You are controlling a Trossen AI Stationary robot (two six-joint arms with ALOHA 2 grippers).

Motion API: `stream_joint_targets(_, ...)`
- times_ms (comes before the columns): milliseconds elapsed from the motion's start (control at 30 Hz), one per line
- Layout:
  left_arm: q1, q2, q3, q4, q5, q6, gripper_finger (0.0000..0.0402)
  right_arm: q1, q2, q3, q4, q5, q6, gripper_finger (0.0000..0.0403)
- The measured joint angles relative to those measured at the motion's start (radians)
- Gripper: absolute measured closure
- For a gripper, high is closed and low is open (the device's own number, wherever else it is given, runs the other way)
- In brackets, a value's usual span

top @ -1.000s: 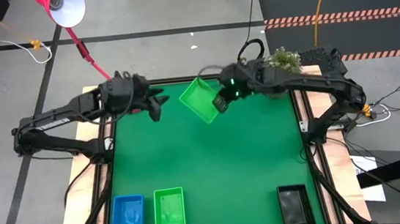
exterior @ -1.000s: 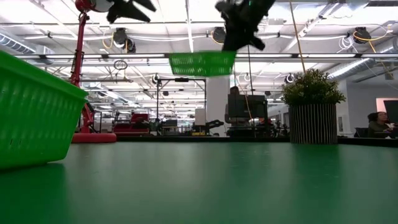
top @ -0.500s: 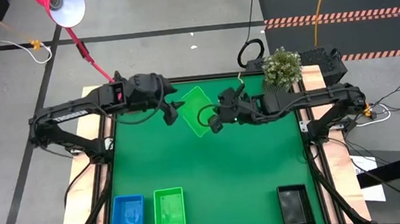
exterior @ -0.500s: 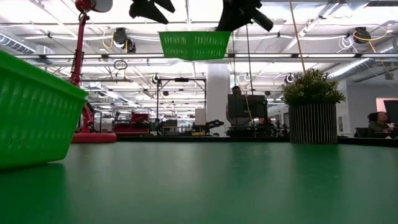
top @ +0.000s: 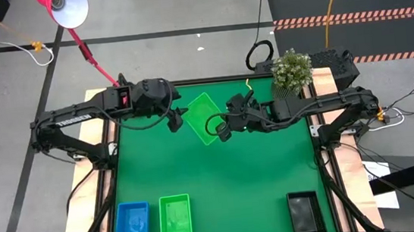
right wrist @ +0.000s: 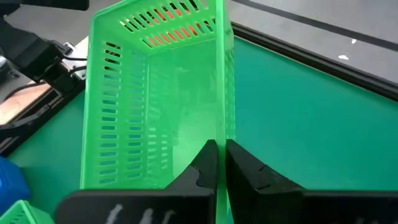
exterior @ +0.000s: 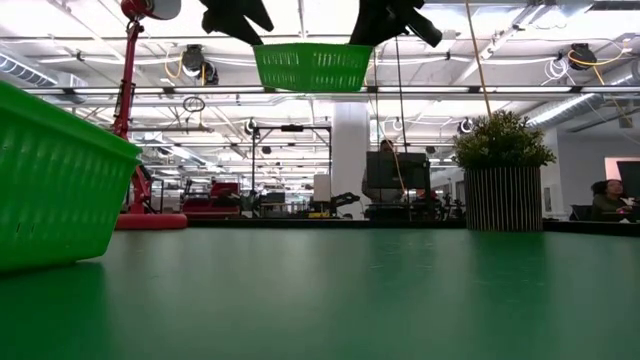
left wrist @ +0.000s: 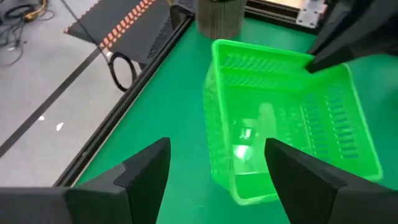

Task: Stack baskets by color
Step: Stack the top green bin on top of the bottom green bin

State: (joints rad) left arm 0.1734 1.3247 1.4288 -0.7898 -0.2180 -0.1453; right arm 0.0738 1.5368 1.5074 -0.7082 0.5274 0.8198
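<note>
Green basket [top: 206, 117] aloft mid-table, looks like a handover.
Right claw [top: 224, 127] pinches its rim wall; left claw [top: 177, 118] gapes wide beside it, probably to take it.

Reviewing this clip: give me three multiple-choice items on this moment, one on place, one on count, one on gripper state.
1. Where is the held green basket?
A. lifted above the table's far half
B. on the floor
C. inside the black basket

2. How many basket stacks stand along the table's near edge?
A. one
B. three
C. five

3. How does the left gripper stand?
A. shut on the basket
B. open beside the basket
C. out of sight

Answers: 1 A, the low view shows it in the air, pinched by the right gripper. 2 B: blue basket, green stack, black basket. 3 B, the left wrist view shows spread fingers.
</note>
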Motion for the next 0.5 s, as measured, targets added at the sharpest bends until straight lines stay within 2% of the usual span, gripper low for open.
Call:
stream_joint_targets(133, 0.000, -0.001, -0.019, 0.021, 0.019, 0.036, 0.0129, -0.002, 0.000, 0.000, 0.000, 0.000, -0.033, 0.0397)
stream_joint_targets(233, 0.000, 0.000, -0.064, 0.037, 0.047, 0.043, 0.0139, -0.007, 0.000, 0.000, 0.000, 0.000, -0.045, 0.0397)
stream_joint_targets(367, 0.000, 0.000, -0.129, 0.042, 0.049, 0.039, 0.0174, -0.016, 0.000, 0.000, 0.000, -0.001, -0.066, 0.0397)
stream_joint_targets(500, 0.000, 0.000, -0.160, 0.075, 0.040, 0.019, 0.0227, -0.021, 0.001, 0.000, 0.000, -0.003, -0.112, 0.0397)
